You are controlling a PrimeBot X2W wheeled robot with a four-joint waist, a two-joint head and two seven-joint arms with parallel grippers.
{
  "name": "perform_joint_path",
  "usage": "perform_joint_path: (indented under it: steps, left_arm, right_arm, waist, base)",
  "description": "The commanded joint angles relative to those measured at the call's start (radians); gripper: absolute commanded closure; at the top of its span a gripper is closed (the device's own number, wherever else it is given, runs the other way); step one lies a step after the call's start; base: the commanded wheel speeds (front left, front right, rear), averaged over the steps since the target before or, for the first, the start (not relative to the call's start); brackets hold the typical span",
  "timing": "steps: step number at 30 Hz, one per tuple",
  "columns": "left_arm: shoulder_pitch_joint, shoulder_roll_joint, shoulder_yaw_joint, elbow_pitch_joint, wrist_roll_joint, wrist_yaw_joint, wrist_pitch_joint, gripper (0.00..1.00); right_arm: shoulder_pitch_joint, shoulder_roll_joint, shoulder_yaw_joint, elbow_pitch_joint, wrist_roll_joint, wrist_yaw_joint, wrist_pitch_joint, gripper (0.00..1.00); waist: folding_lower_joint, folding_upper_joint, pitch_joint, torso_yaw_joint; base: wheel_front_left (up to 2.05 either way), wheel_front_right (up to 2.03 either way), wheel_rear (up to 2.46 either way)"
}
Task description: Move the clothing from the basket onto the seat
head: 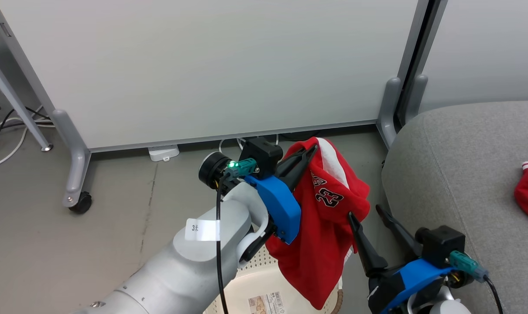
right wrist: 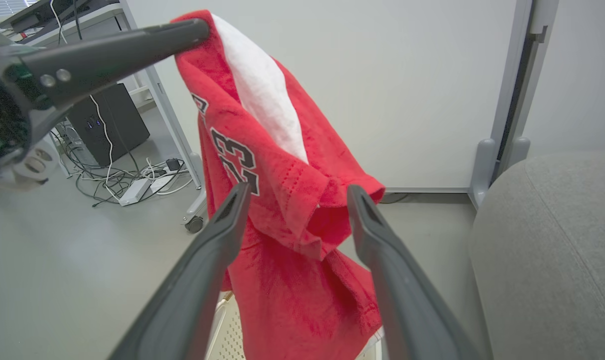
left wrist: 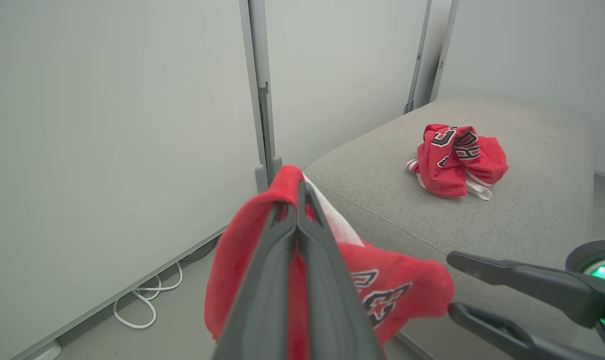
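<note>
**Left gripper pinching red garment beside the seat; right gripper spread**

Left gripper (head: pixel 310 149): fingers pressed together on the top fold of the red garment (head: pixel 325 235), pinching it; fingers pointed toward the seat (head: pixel 464 174), tips short of its rounded corner.

Right gripper (head: pixel 364 211): fingers spread wide, nothing held; it sat just beside the seat's edge, between the seat and the hanging garment; in the right wrist view the two fingers stood either side of a lower fold of the garment; contact with the cloth could not be told.

Red garment: hung loose from the pinch, off the seat on the robot's-left side; a white stripe ran down from the pinch point; the number "23" in black and white faced the head camera; the lower hem hung over the basket (head: pixel 246 288); whether it touched the basket could not be told.

Basket: cream, perforated, on the floor (head: pixel 115 244) near the seat's corner, below the garment; barcode sticker (head: pixel 267 304) visible on its bottom.

Second garment (left wrist: pixel 457 160): red, crumpled, lying on top of the seat, well in from the edge nearest the grippers; black-and-white lettering partly showing.

White partition panel (head: pixel 203 65): upright behind the garment, its foot beside the seat's far corner; white cable (left wrist: pixel 142 307) on the floor at its base.
</note>
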Motion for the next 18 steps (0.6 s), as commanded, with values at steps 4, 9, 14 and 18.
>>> perform_joint_path:
  steps: [4,9,14,18]
  left_arm:
    - [-0.024,0.000,-0.016,0.003,-0.016,0.006,-0.010,1.00]
    - [-0.032,0.000,-0.030,0.002,-0.031,0.008,-0.015,1.00]
    - [-0.040,0.000,-0.050,-0.005,-0.043,0.011,-0.019,1.00]
    - [-0.044,0.000,-0.061,-0.012,-0.052,0.014,-0.022,1.00]
  right_arm:
    - [-0.008,-0.001,0.020,0.019,-0.002,0.000,0.012,0.00]
    - [-0.060,-0.001,0.050,0.069,-0.013,0.000,0.026,0.00]
    - [-0.129,-0.001,0.085,0.138,-0.010,0.000,0.022,0.00]
    - [-0.191,-0.001,0.121,0.207,0.002,0.000,0.012,0.00]
  waist:
    - [0.0000,-0.0001,0.005,0.002]
    - [0.0000,-0.0001,0.009,0.004]
    - [0.0000,-0.0001,0.013,0.007]
    - [0.0000,-0.0001,0.014,0.011]
  base:
    - [0.00,0.00,0.00]
    - [0.00,0.00,0.00]
    - [0.00,0.00,0.00]
    - [0.00,0.00,0.00]
